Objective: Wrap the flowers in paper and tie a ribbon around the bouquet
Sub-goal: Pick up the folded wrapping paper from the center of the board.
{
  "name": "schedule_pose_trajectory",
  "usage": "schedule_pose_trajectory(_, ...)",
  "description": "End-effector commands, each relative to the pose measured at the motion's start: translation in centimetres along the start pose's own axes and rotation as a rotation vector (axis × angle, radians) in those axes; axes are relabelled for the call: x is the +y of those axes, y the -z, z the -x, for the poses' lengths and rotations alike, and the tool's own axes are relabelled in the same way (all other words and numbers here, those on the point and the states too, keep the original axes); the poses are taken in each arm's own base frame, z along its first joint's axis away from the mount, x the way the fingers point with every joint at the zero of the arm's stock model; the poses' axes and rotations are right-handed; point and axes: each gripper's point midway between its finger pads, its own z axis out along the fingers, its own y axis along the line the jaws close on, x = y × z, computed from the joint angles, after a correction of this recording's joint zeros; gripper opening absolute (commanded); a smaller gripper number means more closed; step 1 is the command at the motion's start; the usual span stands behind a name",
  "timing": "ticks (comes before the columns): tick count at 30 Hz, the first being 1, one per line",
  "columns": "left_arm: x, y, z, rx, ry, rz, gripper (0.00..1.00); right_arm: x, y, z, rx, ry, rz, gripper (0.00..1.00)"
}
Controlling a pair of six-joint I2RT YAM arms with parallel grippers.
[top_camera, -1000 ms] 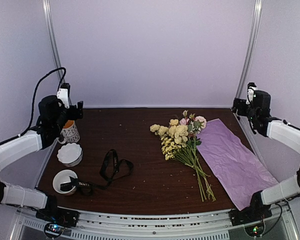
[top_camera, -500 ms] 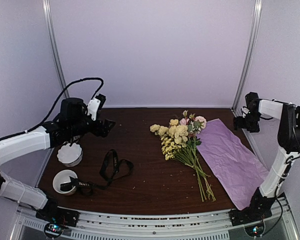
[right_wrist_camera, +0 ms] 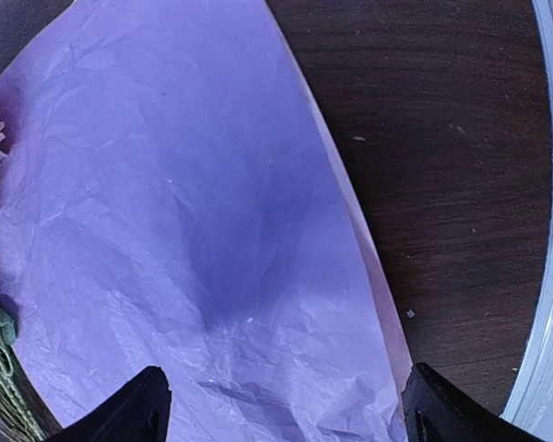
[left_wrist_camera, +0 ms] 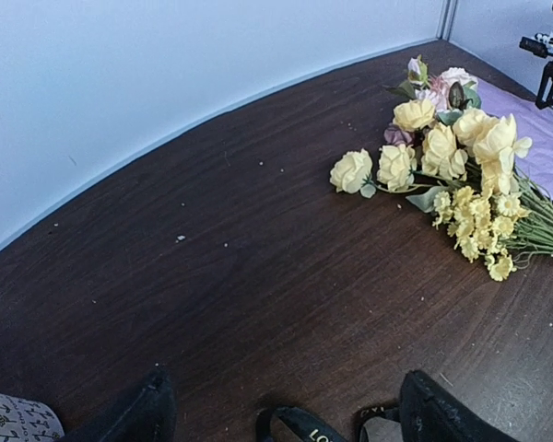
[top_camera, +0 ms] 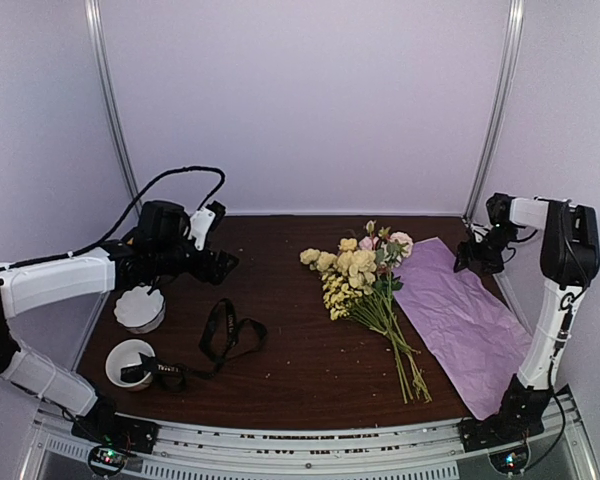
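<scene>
The dark table (top_camera: pixel 280 365) bears flowers (top_camera: pixel 355 268) beside the paper (top_camera: pixel 465 320), unwrapped; left gripper (left_wrist_camera: pixel 281 410) and right gripper (right_wrist_camera: pixel 281 405) hang spread and empty, ready to grasp

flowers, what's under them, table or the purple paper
Mostly the dark table: the flowers lie beside the paper. The right wrist view shows the bunch just reaching the paper's edge; any overlap beneath is covered.

Crinkled matt lilac paper (right_wrist_camera: pixel 184 230) lies on a dark, smooth wood-look table (left_wrist_camera: pixel 212 276).
</scene>
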Motion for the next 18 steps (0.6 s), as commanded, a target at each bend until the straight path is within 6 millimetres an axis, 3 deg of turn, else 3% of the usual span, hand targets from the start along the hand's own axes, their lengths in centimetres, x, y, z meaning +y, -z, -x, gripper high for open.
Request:
schedule_pose_trajectory(1, -0.3, -0.1, 1.6, -0.024, -0.011, -0.004, 0.87, 0.7, -0.1, 0.1, 0.049, 0.000, 0.055, 0.89)
schedule_pose_trajectory(7, -0.4, -0.3, 1.5, -0.006, -0.026, -0.004, 0.87, -2.5, 0.1, 0.3, 0.090, -0.077, -0.122, 0.89)
schedule_pose_trajectory(18, -0.7, -0.8, 1.2, 0.010, -0.036, -0.012, 0.87, -0.9, -0.8, -1.8, 0.207, -0.060, -0.027, 0.93)
